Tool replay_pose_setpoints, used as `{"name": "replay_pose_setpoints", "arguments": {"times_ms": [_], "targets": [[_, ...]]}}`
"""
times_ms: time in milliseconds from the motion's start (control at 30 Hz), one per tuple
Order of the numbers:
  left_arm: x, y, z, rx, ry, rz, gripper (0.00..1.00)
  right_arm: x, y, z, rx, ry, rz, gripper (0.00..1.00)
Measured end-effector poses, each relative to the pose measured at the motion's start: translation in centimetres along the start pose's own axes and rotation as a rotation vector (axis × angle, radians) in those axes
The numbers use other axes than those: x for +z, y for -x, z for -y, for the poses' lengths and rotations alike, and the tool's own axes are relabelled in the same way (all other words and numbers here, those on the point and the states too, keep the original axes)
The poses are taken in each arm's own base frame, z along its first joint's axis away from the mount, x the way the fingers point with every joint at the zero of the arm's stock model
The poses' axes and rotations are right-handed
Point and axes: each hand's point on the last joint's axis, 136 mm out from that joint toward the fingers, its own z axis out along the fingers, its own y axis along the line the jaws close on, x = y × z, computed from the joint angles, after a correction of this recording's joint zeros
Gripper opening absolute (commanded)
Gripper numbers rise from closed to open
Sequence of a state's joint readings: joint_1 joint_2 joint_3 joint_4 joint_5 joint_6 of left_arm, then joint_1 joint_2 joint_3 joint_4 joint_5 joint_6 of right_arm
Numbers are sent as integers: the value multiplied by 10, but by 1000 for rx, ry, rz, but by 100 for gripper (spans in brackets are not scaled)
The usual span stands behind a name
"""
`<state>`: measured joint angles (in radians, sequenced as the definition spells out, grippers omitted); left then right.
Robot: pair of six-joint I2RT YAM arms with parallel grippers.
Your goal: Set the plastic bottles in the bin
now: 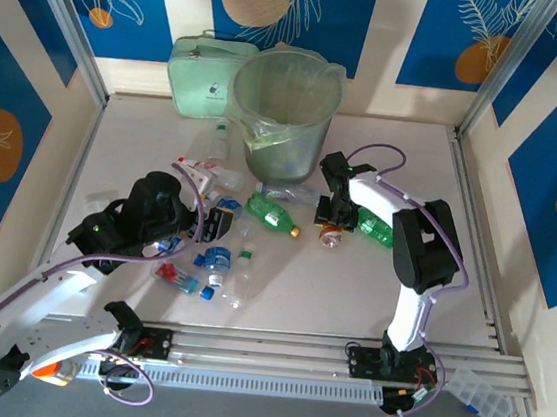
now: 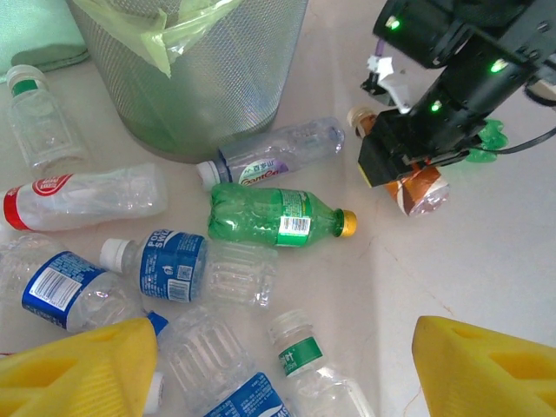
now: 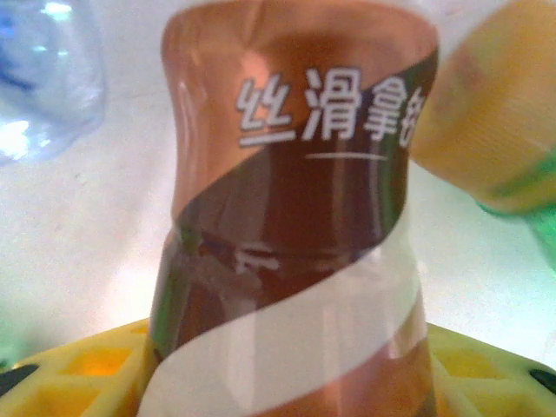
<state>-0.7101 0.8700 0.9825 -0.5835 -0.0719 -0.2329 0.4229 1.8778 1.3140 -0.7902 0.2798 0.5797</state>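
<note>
1. Your right gripper (image 1: 331, 225) clamps the brown bottle (image 3: 295, 243), at 5 o'clock from the bin (image 1: 284, 139).
2. Your left gripper (image 2: 282, 356) hangs wide and empty over the loose bottles (image 2: 187, 269), at 7 o'clock from the bin.

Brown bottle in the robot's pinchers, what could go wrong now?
The right gripper pinches the brown bottle, which looks smooth, so it may squash or slip out. The bin is tall, so the bottle could bump its rim and fall. The green bottle beside the gripper might get knocked away.
</note>
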Motion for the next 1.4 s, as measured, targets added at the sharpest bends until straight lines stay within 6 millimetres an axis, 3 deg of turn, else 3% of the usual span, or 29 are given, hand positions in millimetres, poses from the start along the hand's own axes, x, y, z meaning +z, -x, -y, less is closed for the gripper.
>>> {"name": "replay_pose_setpoints", "arguments": {"times_ms": [200, 533, 733, 900, 1167, 1267, 1400], "targets": [[-2, 1, 0, 6, -1, 6, 77, -68, -8, -6, -21, 112, 147, 51], [-5, 1, -5, 6, 22, 24, 77, -178, -62, -38, -287, 301, 523, 50], [-4, 2, -7, 6, 35, 30, 77, -242, -55, -49, -352, 396, 782, 49], [-4, 4, -7, 6, 35, 37, 77, -292, -17, -73, -386, 414, 966, 49], [-1, 2, -7, 6, 38, 25, 77, -362, 88, -108, -346, 448, 1225, 49], [1, 1, -7, 6, 39, 20, 77, -377, 127, -123, -344, 462, 1320, 50], [1, 1, -7, 6, 39, 20, 77, -373, 178, -137, -338, 460, 1395, 50]]}}
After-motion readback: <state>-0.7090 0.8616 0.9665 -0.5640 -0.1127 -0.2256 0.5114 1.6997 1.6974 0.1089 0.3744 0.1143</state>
